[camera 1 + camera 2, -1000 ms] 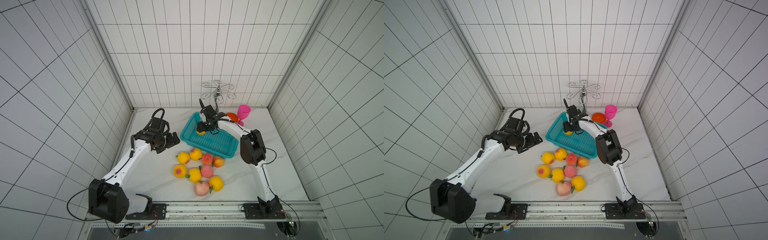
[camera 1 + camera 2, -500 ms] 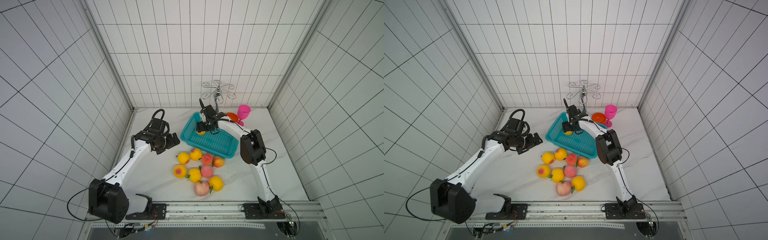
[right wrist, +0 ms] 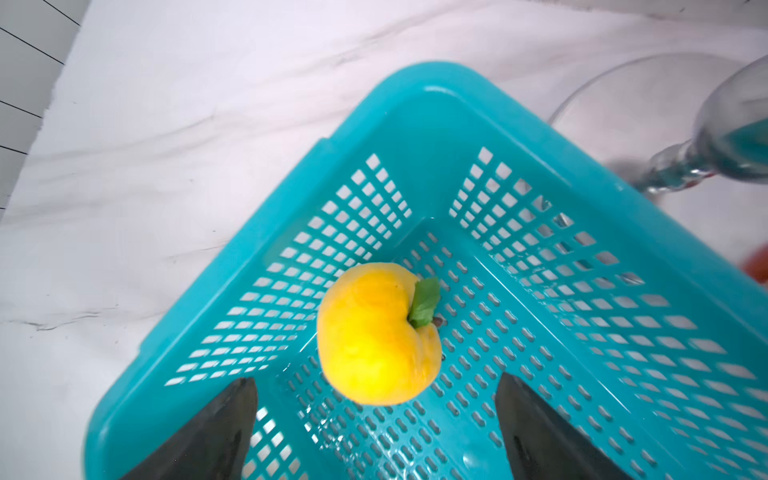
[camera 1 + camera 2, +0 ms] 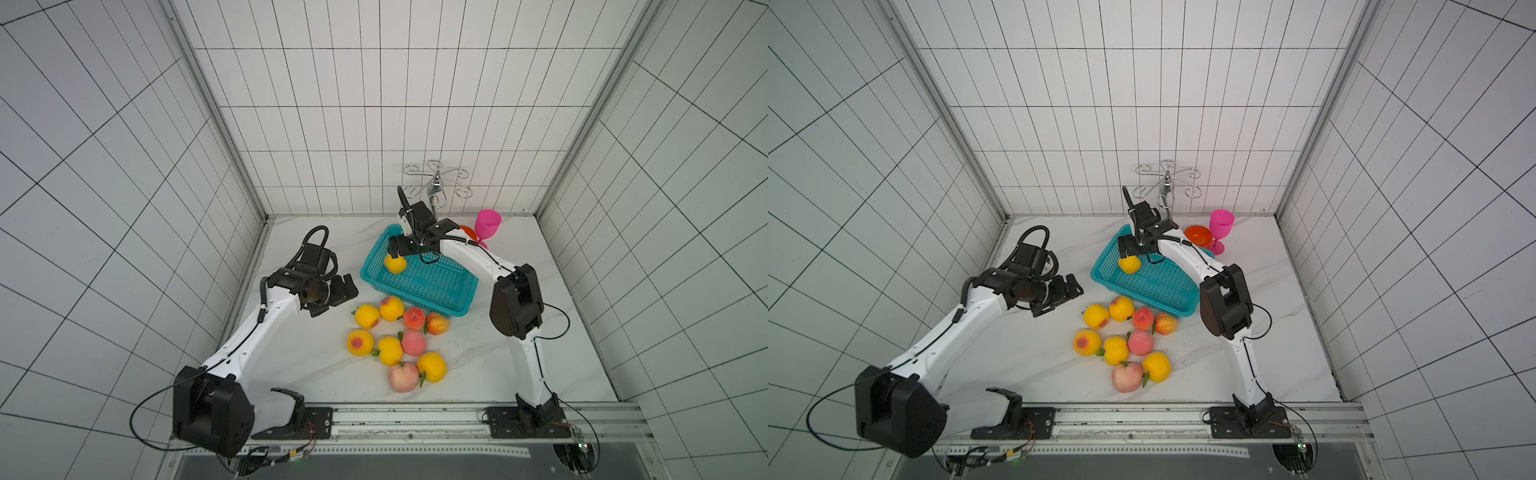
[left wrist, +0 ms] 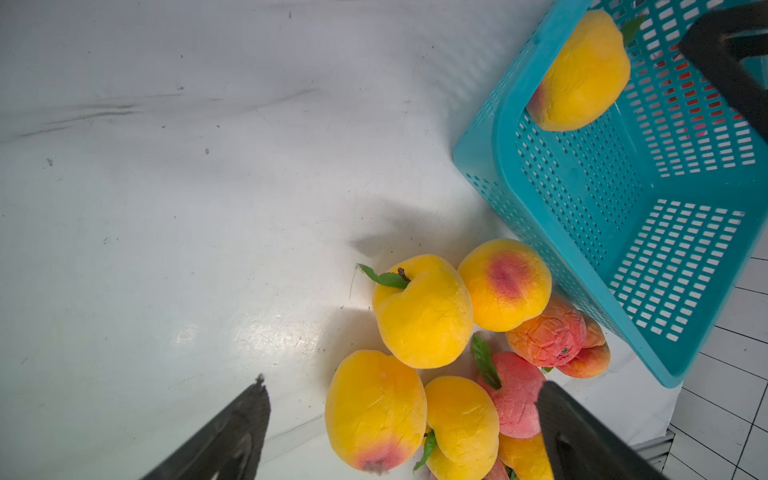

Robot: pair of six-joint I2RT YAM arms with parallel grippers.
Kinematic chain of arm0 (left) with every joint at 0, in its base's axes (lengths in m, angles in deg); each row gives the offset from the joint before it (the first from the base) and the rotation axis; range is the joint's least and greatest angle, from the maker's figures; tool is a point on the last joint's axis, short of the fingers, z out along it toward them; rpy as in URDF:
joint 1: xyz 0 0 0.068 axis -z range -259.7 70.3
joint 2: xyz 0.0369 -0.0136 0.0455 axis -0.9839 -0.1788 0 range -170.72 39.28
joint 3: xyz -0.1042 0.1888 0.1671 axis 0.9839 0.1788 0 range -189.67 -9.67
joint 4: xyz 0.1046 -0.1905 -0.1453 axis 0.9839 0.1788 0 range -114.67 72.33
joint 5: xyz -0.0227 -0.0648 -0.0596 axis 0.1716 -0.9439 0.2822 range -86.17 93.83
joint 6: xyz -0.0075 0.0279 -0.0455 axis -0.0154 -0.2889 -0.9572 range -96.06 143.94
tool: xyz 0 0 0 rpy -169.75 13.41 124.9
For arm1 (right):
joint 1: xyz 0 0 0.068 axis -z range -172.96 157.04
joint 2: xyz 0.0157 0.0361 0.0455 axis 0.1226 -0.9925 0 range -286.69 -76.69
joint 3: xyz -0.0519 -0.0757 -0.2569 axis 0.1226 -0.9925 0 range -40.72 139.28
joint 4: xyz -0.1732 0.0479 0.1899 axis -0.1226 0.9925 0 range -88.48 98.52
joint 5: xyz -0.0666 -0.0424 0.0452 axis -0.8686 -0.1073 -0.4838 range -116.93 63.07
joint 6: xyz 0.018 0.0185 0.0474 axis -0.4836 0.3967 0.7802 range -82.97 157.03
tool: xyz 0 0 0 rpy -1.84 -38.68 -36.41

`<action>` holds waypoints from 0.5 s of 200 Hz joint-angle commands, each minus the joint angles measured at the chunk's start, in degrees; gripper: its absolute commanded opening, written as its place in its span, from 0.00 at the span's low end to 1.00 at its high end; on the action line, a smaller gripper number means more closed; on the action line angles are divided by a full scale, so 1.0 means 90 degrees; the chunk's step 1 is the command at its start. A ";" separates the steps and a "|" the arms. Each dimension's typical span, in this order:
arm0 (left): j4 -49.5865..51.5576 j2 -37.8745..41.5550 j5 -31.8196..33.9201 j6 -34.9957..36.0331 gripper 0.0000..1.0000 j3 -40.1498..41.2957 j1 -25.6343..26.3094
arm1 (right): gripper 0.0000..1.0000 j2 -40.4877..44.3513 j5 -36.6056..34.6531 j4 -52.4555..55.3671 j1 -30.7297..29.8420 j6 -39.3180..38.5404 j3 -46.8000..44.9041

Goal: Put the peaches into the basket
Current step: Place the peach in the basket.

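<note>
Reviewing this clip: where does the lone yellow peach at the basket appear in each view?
Top view: yellow peach at the left end of the basket.
Top view: peach at that same end.
Left wrist: peach at the basket's corner rim, past the loose peaches.
Right wrist: peach mid-picture, over the mesh floor.
Shared landmark: the basket's rounded corner beside it.

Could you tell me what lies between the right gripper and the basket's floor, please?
One yellow peach, inside the basket and clear of the open right gripper; the right wrist view shows it.

Left pincer (image 5: 401, 386) spread wide, right pincer (image 3: 376, 378) parted, both arms extended
</note>
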 commanded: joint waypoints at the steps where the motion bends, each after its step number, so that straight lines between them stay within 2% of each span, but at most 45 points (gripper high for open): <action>1: 0.0101 0.0329 -0.0019 0.0107 0.98 0.0153 -0.0012 | 0.94 0.0673 -0.0333 0.0161 -0.0257 -0.0013 -0.0468; 55: -0.0054 0.0935 -0.0012 0.0088 0.98 0.0791 -0.0002 | 0.96 0.2246 -0.1112 0.0610 -0.1055 0.0292 -0.1710; 100: 0.0111 0.1405 -0.0006 0.0061 0.98 0.0997 0.0085 | 0.97 0.3678 -0.1142 0.0881 -0.1223 0.0906 -0.2976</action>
